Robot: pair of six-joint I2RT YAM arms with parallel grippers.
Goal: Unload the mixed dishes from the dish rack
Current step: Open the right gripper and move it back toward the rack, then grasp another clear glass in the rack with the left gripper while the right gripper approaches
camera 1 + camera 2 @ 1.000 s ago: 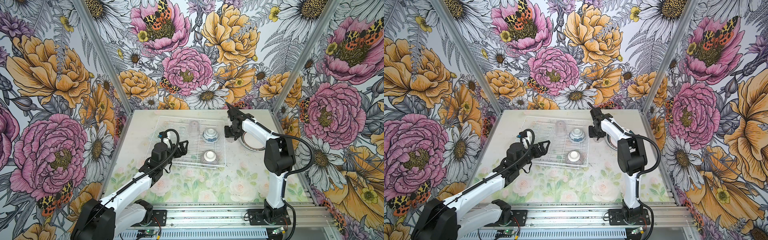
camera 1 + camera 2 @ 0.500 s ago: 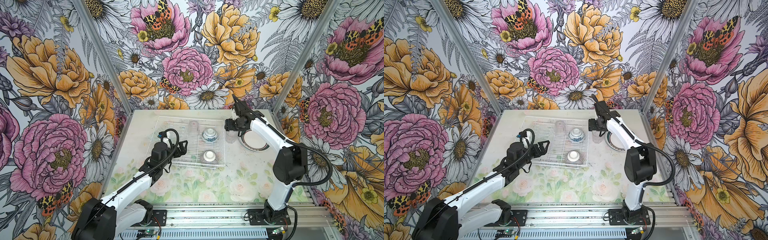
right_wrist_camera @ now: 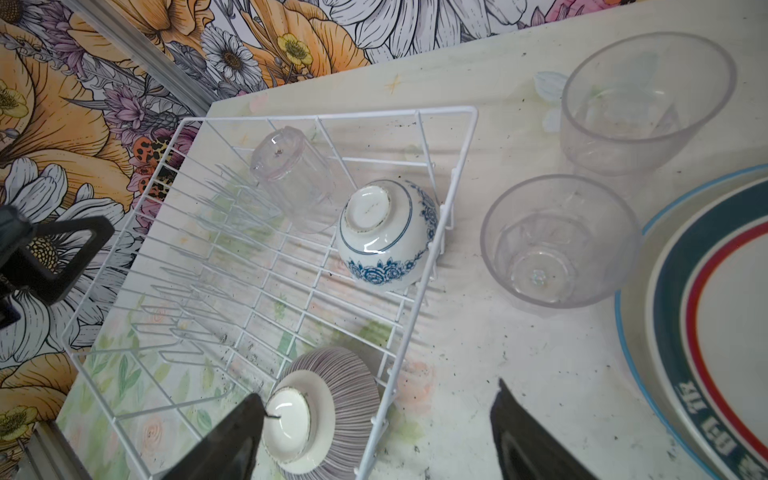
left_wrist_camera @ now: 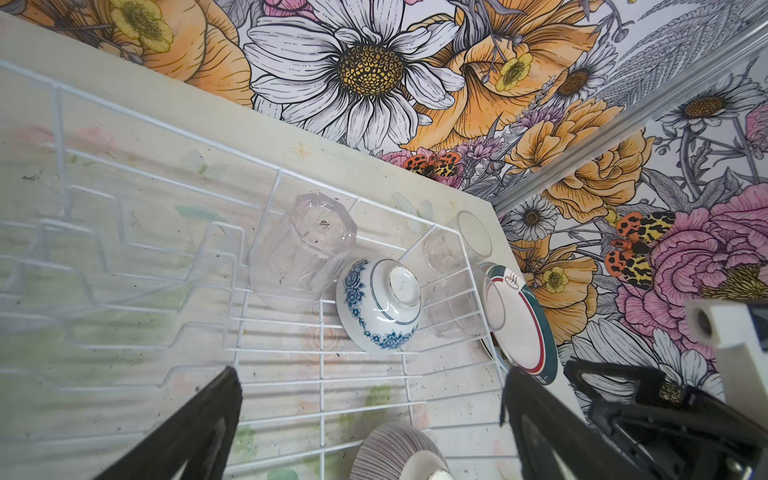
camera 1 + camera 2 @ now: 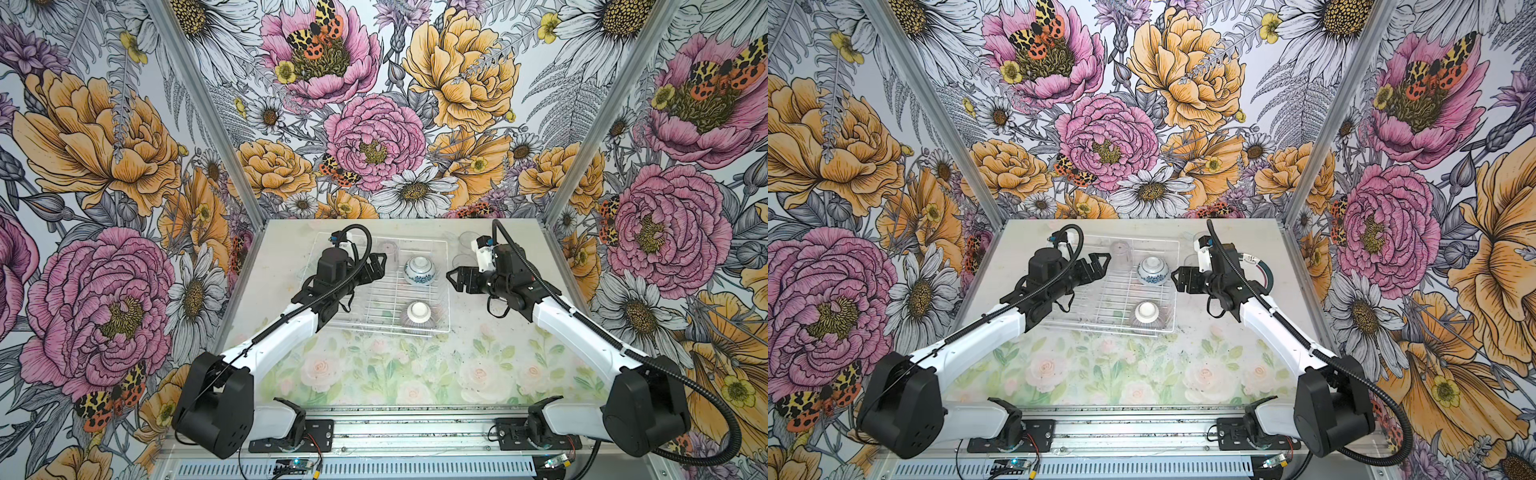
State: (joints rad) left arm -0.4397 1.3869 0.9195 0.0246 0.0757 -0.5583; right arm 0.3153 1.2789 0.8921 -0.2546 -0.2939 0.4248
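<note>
Both top views: dish rack [image 5: 382,299] on the surface [image 5: 415,374], three dishes inside: an upturned clear tumbler [image 5: 390,249] at the far edge, the blue-and-white floral bowl [image 5: 419,270] upside down beside it, the ribbed bowl [image 5: 417,316] upside down in the near right corner. Already out, just right of the rack: two upright tumblers [image 5: 464,261]; in a top view, the teal-and-red-rimmed plate [image 5: 1262,270] too, half hidden behind the right arm [image 5: 1266,324]. Left gripper [image 5: 377,268] above the rack's left half, jaws spread wide, nothing in them. Right gripper [image 5: 454,281] just outside the rack's right wall, near the floral bowl, jaws apart and empty.

Left wrist view: wide-open jaws framing the rack floor, upturned tumbler [image 4: 303,249] and floral bowl [image 4: 380,307] ahead, close together; touching or not, hard to tell.

Right wrist view: jaws apart, nothing between them, ribbed bowl [image 3: 328,411] and floral bowl [image 3: 386,237] both in sight inside the rack, the floral one against the rack's wall.

Reads as mid-task, between dishes, lining up the next pick. Calls for choosing one dish, likely the floral bowl for the right gripper, then dropping over the wire wall, jaws astride the bowl, closing firmly, lifting clear of the wires before swinging out to bare surface.
</note>
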